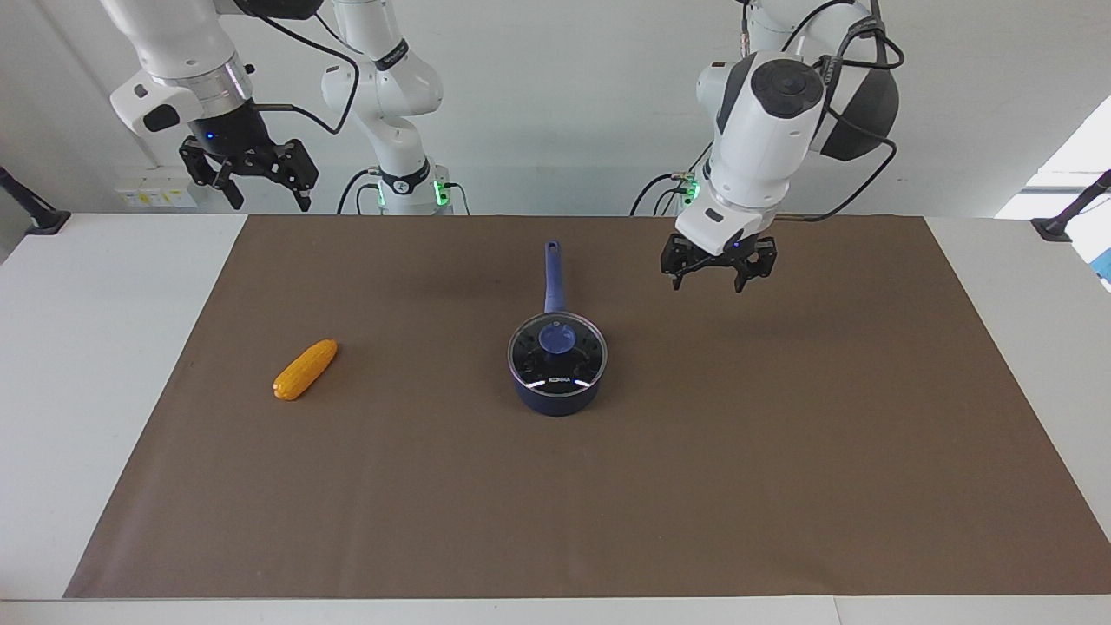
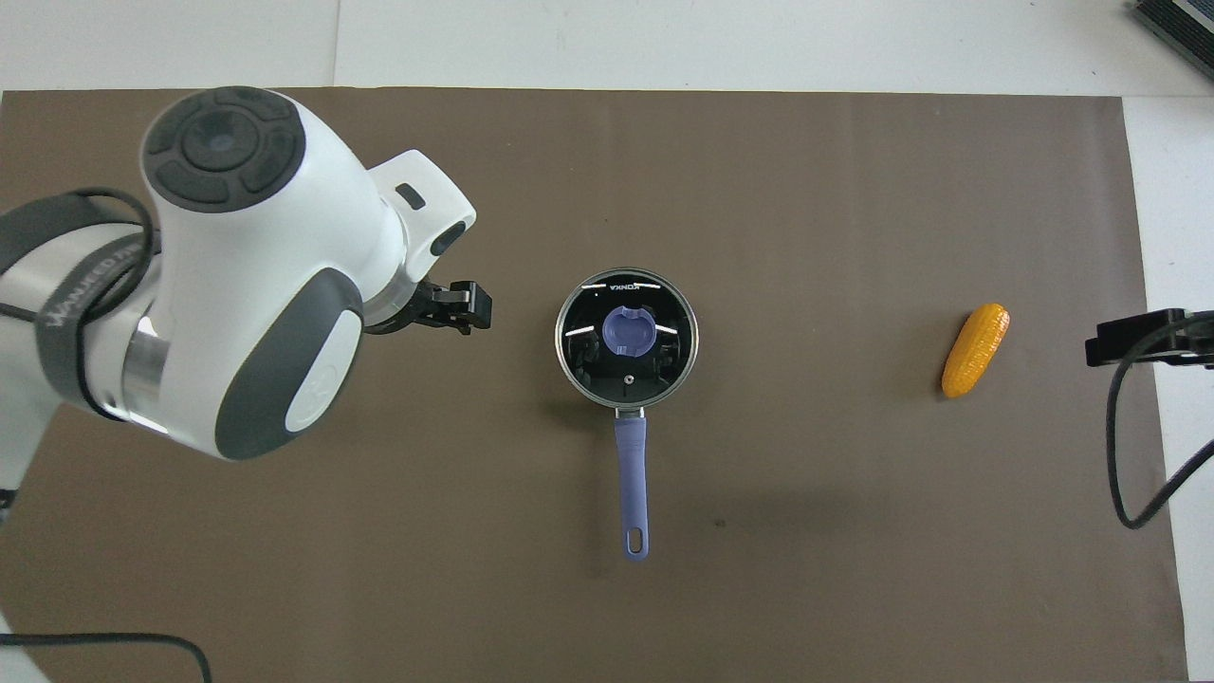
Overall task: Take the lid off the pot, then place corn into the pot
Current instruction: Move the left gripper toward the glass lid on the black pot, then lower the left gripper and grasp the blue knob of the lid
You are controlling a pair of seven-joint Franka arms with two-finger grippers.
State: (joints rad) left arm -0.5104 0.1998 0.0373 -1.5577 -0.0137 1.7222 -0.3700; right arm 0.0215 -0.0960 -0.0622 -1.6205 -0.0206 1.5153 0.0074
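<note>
The navy pot stands mid-mat, its long blue handle pointing toward the robots. The glass lid with its blue knob sits on the pot. The yellow-orange corn lies on the mat toward the right arm's end. My left gripper hangs open and empty in the air over the mat beside the pot, on the left arm's side. My right gripper waits open, raised over the table's edge at its own end; only its tip shows from overhead.
A brown mat covers most of the white table. A black cable loops down from the right arm at its end of the table. The left arm's bulky white body hides part of the mat from overhead.
</note>
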